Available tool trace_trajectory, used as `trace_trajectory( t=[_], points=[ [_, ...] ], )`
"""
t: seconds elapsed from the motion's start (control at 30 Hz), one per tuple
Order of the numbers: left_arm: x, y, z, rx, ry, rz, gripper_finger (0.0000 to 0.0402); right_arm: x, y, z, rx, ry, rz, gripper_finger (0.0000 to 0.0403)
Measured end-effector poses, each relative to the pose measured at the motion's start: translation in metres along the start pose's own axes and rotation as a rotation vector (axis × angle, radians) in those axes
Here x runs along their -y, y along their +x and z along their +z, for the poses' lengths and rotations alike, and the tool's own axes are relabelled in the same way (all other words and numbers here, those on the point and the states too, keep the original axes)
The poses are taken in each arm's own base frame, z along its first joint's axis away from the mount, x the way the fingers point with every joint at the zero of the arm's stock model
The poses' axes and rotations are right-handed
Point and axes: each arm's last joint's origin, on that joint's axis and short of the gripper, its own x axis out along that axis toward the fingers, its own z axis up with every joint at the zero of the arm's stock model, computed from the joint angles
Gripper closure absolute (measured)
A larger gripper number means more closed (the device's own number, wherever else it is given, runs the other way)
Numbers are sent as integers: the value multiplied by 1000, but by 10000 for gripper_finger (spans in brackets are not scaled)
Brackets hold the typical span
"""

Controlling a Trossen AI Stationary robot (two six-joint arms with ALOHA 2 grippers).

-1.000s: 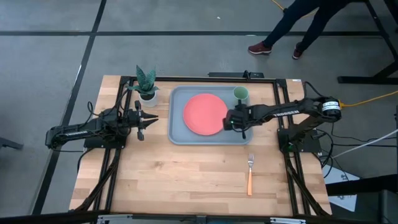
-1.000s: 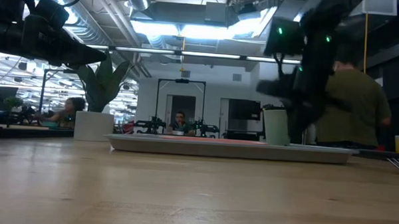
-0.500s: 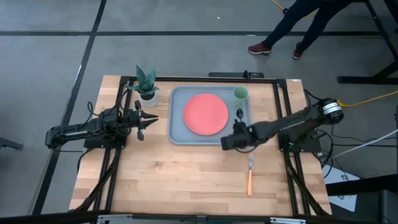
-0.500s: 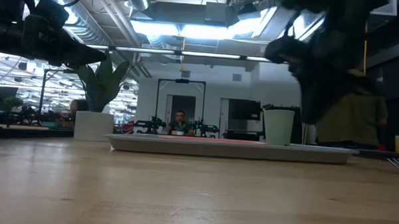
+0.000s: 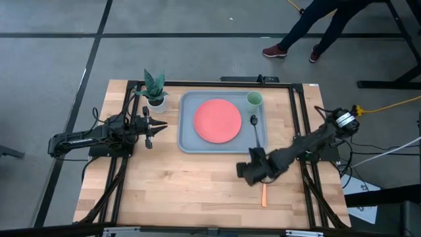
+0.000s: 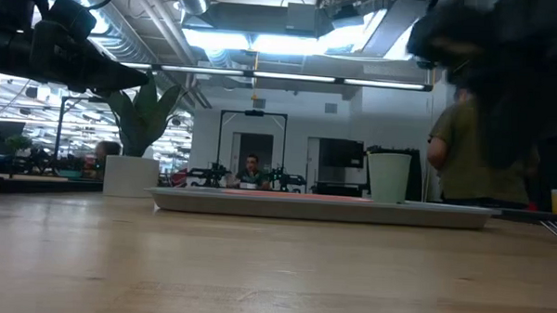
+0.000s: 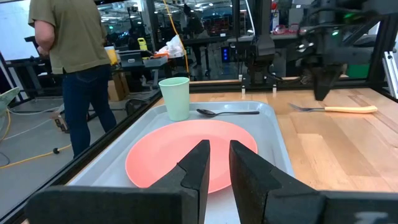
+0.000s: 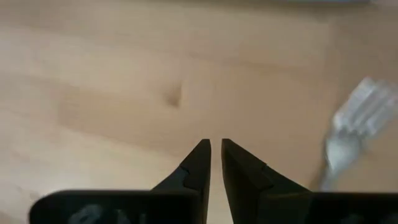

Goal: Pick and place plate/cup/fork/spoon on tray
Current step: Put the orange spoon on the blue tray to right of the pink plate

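On the tray lie the plate, the cup at two o'clock and the spoon at three. Right gripper, jaws nearly closed and empty, hovers beside the fork on the table. Left gripper, jaws narrow, waits at nine o'clock.
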Motion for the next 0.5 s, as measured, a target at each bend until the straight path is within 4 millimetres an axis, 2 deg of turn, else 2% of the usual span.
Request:
trace_trajectory(
  t=[0.23, 0.37, 0.5],
  points=[
    [0, 0, 0, 0, 0, 0, 347, 24, -20, -52, 57, 197, -93, 358],
    [0, 0, 0, 0, 0, 0, 347, 29, -14, -75, 30, 179, -85, 358],
    [0, 0, 0, 0, 0, 0, 347, 27, -2, -84, 24, 153, -73, 358]
  ],
)
